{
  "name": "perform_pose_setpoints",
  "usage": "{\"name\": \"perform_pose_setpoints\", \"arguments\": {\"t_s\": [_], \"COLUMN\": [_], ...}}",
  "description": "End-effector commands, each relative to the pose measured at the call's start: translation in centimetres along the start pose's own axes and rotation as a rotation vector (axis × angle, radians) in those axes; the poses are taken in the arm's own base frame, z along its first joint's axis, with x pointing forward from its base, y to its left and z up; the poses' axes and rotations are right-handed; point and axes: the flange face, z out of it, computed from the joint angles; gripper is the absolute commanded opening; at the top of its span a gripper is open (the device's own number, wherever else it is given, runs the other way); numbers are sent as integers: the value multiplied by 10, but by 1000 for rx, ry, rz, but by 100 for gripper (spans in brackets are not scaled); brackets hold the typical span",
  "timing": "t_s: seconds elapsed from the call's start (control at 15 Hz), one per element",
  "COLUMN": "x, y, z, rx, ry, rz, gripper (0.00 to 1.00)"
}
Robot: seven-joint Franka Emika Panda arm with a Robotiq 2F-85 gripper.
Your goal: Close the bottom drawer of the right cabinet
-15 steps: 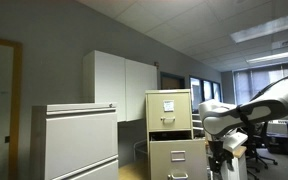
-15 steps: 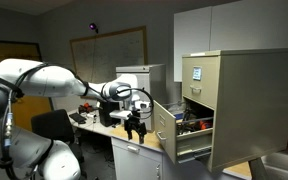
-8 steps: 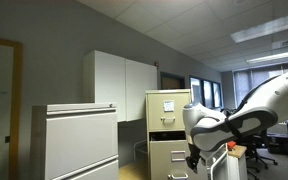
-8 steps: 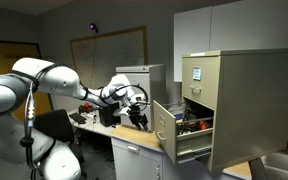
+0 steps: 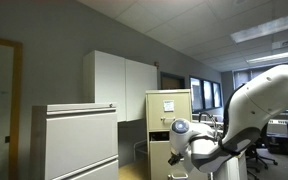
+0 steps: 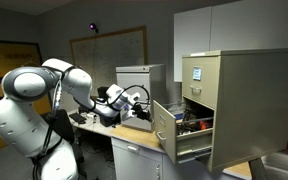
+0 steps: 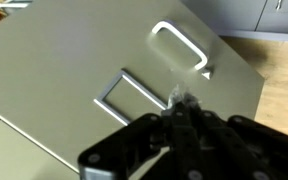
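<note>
Grey office walls are backing the right cabinet (image 6: pixel 249 100), whose bottom drawer (image 6: pixel 165 130) is standing pulled out. The gripper (image 7: pixel 184 103) is hanging just off its front near the silvery handle (image 7: pixel 181 47), blurred fingertips seemingly pinched together on nothing. A pale lateral cabinet (image 5: pixel 79 140) is standing left; the arm (image 5: pixel 249 115) is covering much of the drawer.
</note>
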Motion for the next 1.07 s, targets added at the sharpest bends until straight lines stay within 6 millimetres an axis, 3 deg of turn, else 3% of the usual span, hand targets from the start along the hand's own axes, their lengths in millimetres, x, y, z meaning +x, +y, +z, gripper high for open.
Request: {"name": "perform_pose_setpoints", "arguments": {"t_s": [0.0, 0.33, 0.6, 0.73, 0.8, 1.0], "x": [33, 76, 73, 74, 75, 97], "y": [0, 8, 7, 12, 6, 18], "z": [7, 8, 57, 87, 111, 146], "rx": [-74, -188, -237, -261, -286, -298], "ry": [159, 387, 439, 430, 407, 379], "rz": [-34, -70, -65, -66, -93, -44], "gripper": [0, 0, 0, 0, 0, 0]}}
